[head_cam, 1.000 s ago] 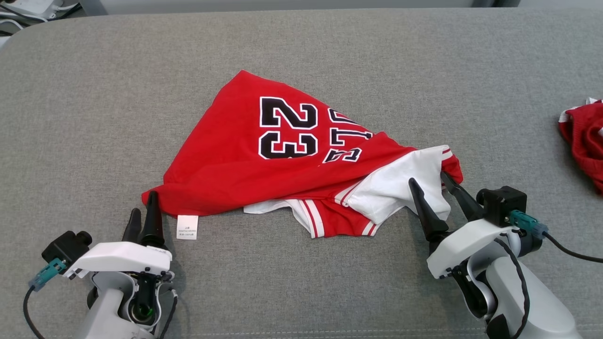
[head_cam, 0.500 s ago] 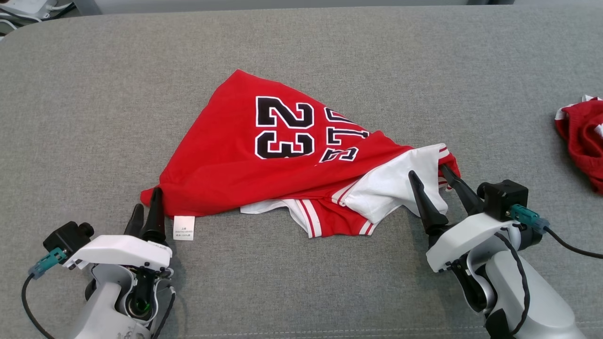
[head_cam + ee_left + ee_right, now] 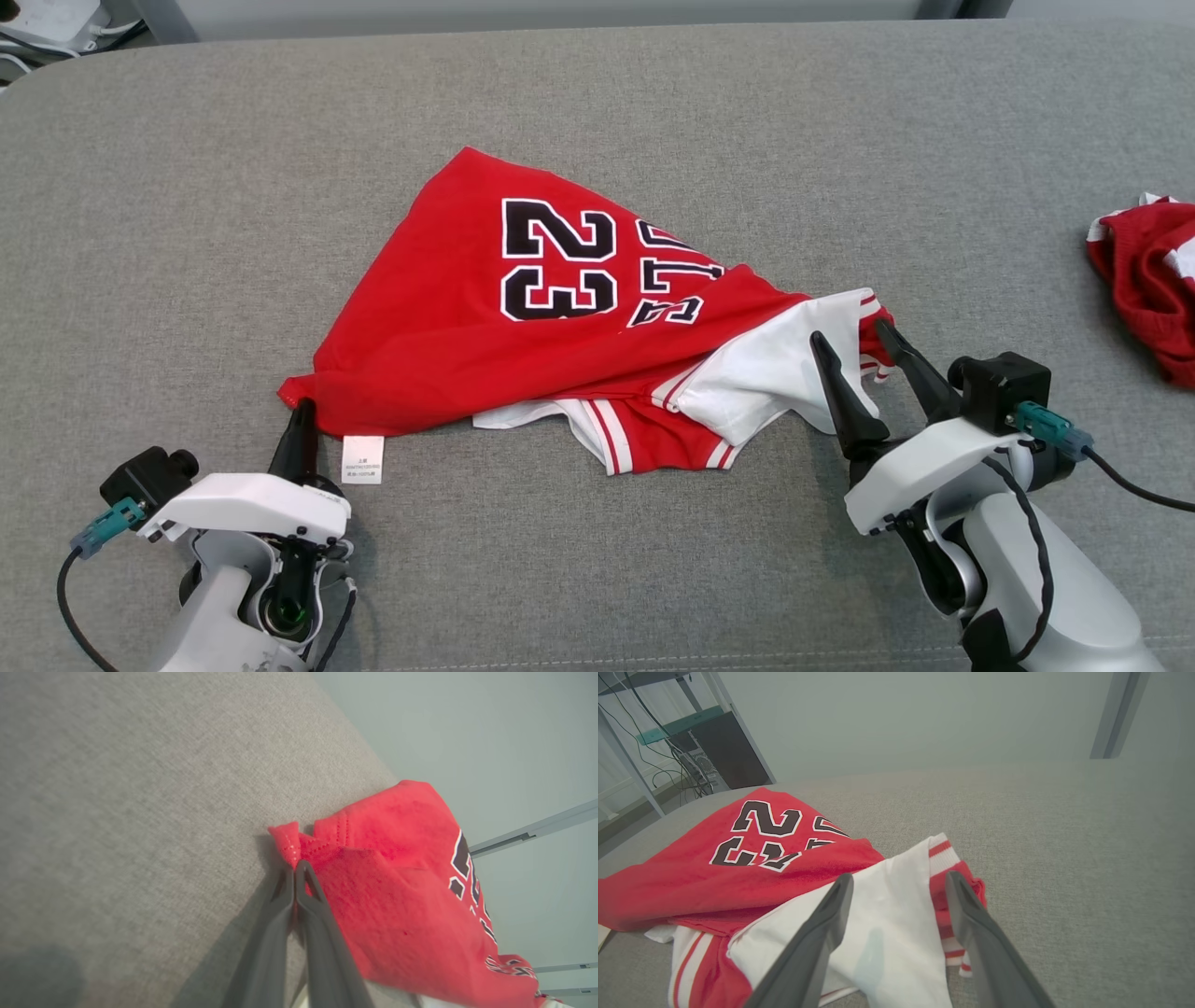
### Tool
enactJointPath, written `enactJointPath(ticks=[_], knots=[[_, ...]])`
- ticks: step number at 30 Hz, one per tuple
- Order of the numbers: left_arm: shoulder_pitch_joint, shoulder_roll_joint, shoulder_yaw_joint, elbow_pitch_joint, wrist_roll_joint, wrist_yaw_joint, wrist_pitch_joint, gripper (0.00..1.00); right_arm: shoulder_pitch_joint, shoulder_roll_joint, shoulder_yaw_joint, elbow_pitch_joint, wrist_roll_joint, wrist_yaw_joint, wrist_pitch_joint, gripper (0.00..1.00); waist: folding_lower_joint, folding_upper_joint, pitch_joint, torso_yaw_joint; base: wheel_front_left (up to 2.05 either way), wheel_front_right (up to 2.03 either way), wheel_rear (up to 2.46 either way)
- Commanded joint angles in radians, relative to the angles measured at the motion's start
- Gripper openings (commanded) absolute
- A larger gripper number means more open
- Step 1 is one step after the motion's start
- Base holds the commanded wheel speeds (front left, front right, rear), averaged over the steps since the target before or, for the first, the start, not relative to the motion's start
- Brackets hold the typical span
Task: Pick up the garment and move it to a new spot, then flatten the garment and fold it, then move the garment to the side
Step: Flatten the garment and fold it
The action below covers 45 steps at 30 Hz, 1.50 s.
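Note:
A red jersey (image 3: 448,308) with a black "23" lies crumpled on the grey padded surface (image 3: 653,93), its white sleeve (image 3: 775,373) turned out at the right. My left gripper (image 3: 301,411) sits at the jersey's lower-left corner. In the left wrist view that gripper (image 3: 298,865) has its fingers pressed together, with the red corner (image 3: 397,896) bunched at their tips. My right gripper (image 3: 850,341) stands open with its fingers spread over the white sleeve (image 3: 887,914). From the right wrist, the gripper (image 3: 899,879) has the sleeve's white fabric lying between its jaws.
A second red garment (image 3: 1148,280) lies bunched at the far right edge of the surface. A white care label (image 3: 362,459) hangs from the jersey's near hem. Cables and a shelf with equipment (image 3: 714,742) stand beyond the far left edge.
The left gripper's fingers, wide apart a second ago, have come together at the jersey's corner. The head camera shifted a little. The right gripper stayed open over the sleeve.

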<state>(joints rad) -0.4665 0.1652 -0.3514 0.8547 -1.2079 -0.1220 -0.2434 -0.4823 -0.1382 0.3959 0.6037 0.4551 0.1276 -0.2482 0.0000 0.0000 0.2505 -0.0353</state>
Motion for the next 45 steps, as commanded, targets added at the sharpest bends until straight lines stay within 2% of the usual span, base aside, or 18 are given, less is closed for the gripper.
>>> enactJointPath(ticks=[1,7,10,15,21,32,38,45], knots=[[-0.032,0.005,0.021,-0.010,-0.017,-0.009,-0.004,0.00,0.003,0.002,0.011,-0.026,-0.010,0.003,-0.014,1.00,0.0000,0.0000,-0.002,0.000,0.00,0.00,0.00],[-0.029,0.025,0.043,-0.030,0.017,-0.009,-0.017,0.00,0.013,-0.004,-0.012,-0.047,-0.015,0.003,-0.014,1.00,0.0000,0.0000,-0.016,0.005,0.00,0.00,0.00],[-0.017,0.030,0.114,-0.075,0.098,-0.009,-0.018,0.00,0.027,-0.009,-0.027,-0.065,-0.023,0.003,-0.014,1.00,0.0000,0.0000,-0.025,0.012,0.00,0.00,0.00],[0.045,-0.021,0.275,-0.178,0.270,-0.001,-0.018,0.00,0.069,-0.013,-0.056,-0.096,-0.031,0.003,-0.014,1.00,0.0000,0.0000,-0.040,0.024,0.00,0.00,0.00],[0.126,-0.089,0.388,-0.291,0.412,-0.001,-0.018,0.00,0.135,-0.022,-0.095,-0.121,-0.027,0.003,-0.014,1.00,0.0000,0.0000,-0.046,0.035,0.00,0.00,0.00],[0.149,-0.113,0.426,-0.317,0.473,-0.005,-0.018,0.00,0.208,-0.032,-0.049,-0.145,0.013,0.003,-0.014,1.00,0.0000,0.0000,-0.034,0.023,0.00,0.00,0.00],[0.137,-0.115,0.412,-0.313,0.462,-0.007,-0.018,0.00,0.199,-0.023,-0.035,-0.113,0.027,0.003,-0.014,1.00,0.0000,0.0000,-0.021,0.015,0.00,0.00,0.00],[0.125,-0.115,0.387,-0.316,0.452,-0.008,-0.018,0.00,0.165,-0.002,-0.034,-0.075,0.040,0.003,-0.014,0.91,0.0000,0.0000,0.003,0.026,0.00,0.00,0.00]])
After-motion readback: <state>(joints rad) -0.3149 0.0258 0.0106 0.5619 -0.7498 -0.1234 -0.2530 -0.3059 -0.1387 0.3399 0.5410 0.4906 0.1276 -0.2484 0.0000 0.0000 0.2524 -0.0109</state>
